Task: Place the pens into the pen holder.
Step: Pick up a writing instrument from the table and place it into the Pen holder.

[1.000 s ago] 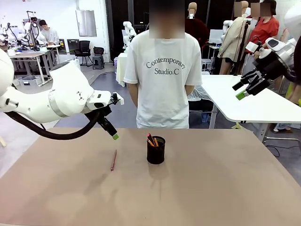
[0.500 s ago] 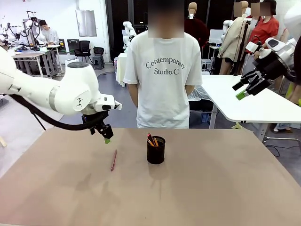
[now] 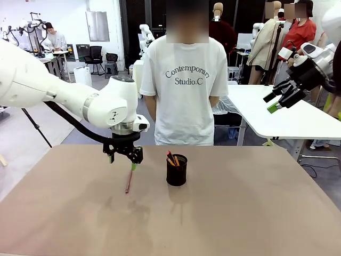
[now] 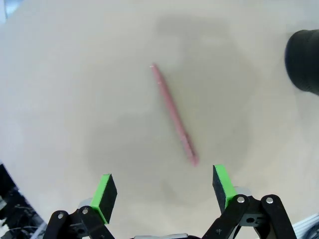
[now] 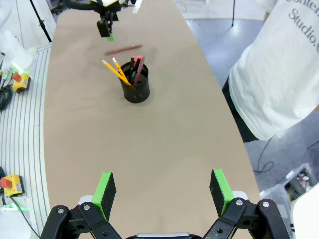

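A pinkish-red pen [image 3: 128,181] lies on the tan table left of the black mesh pen holder [image 3: 176,170]. Other pens [image 3: 171,158] stand inside the holder. My left gripper [image 3: 122,161] hangs open, pointing down just above the far end of the lying pen. From the left wrist, that pen [image 4: 173,114] runs diagonally between and beyond the open left gripper [image 4: 164,189], with the pen holder [image 4: 304,59] at the right edge. My right gripper [image 3: 270,103] is open, raised high at the far right. Its wrist view shows the open right gripper [image 5: 163,191], the pen holder [image 5: 135,85] and the lying pen [image 5: 123,49].
A person in a white T-shirt [image 3: 185,85] stands at the table's far edge, behind the holder, hands out of sight. A white table [image 3: 287,114] stands at the back right under my right gripper. The tan table [image 3: 240,213] is bare to the right and in front.
My left arm has swung right and down, and its gripper has turned to point at the table over the lying pen. The right arm has stayed still.
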`<action>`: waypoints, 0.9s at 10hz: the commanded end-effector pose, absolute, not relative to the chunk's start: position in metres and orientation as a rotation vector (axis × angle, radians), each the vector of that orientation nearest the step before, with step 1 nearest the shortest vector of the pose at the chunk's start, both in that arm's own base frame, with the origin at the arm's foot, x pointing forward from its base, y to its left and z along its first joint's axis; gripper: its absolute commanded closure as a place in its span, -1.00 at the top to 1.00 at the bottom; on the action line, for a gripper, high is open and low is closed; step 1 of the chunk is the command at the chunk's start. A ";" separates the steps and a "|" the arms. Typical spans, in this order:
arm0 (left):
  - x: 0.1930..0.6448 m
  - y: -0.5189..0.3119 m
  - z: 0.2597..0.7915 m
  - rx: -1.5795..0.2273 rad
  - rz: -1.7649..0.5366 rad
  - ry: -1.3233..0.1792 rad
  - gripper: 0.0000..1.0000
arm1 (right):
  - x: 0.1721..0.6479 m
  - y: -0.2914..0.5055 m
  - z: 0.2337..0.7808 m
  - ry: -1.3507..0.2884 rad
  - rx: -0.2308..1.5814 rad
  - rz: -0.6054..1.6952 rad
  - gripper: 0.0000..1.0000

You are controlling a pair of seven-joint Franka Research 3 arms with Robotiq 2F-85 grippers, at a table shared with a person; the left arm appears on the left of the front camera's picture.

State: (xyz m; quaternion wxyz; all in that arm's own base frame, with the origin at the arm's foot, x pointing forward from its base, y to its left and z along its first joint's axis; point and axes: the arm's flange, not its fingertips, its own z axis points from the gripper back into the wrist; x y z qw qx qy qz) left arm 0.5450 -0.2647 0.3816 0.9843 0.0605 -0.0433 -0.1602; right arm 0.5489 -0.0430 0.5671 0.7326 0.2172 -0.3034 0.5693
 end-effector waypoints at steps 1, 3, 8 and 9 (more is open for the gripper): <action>0.556 -0.265 0.375 0.000 -0.228 -0.106 1.00 | 0.548 -0.043 0.570 -0.660 0.474 1.257 1.00; 0.562 -0.262 0.359 -0.070 -0.186 -0.133 1.00 | 0.548 -0.043 0.570 -0.660 0.474 1.257 1.00; 0.569 -0.263 0.353 -0.063 -0.190 -0.129 1.00 | 0.548 -0.043 0.570 -0.660 0.474 1.257 1.00; 0.569 -0.263 0.353 -0.063 -0.190 -0.129 1.00 | 0.548 -0.043 0.570 -0.660 0.474 1.257 1.00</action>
